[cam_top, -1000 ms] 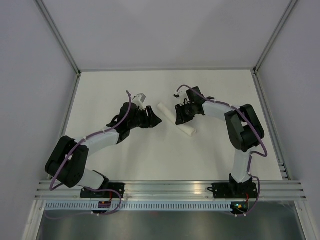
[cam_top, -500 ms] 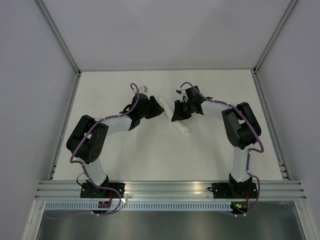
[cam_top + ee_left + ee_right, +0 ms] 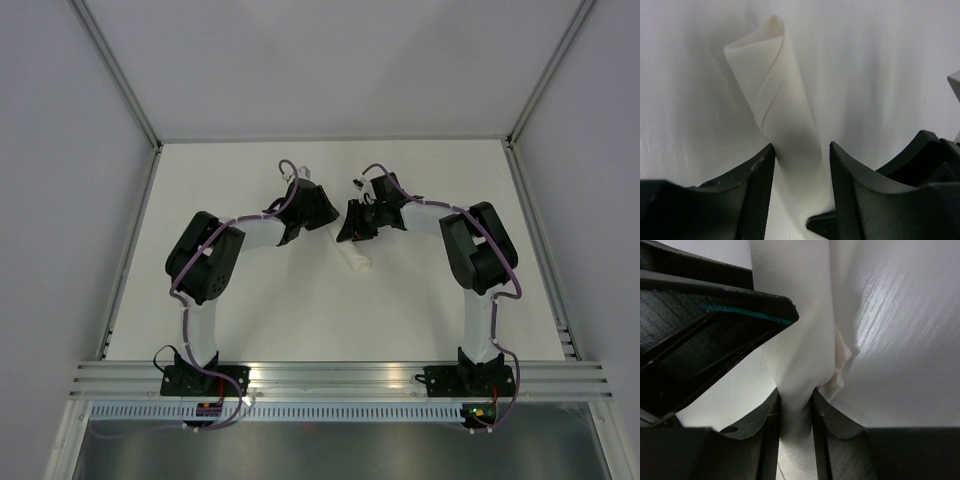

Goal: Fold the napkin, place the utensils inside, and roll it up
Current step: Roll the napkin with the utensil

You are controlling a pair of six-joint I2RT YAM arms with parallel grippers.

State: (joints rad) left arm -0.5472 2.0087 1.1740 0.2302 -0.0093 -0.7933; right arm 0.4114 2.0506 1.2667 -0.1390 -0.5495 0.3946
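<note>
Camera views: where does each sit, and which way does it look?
Top external: fixed above and behind, looking down on the table; left arm and right arm show whole.
Left wrist: on the left arm, looking along the left end effector at the rolled napkin; two fingers show.
Right wrist: on the right arm, looking along the right end effector pinching the napkin; two fingers show.
Shared: all show the napkin.

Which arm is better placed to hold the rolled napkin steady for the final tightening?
Right, probably. The right gripper is pinched shut on the napkin roll, its fingers pressing the cloth from both sides. The left gripper only straddles the roll with its jaws open, not clamped.
</note>
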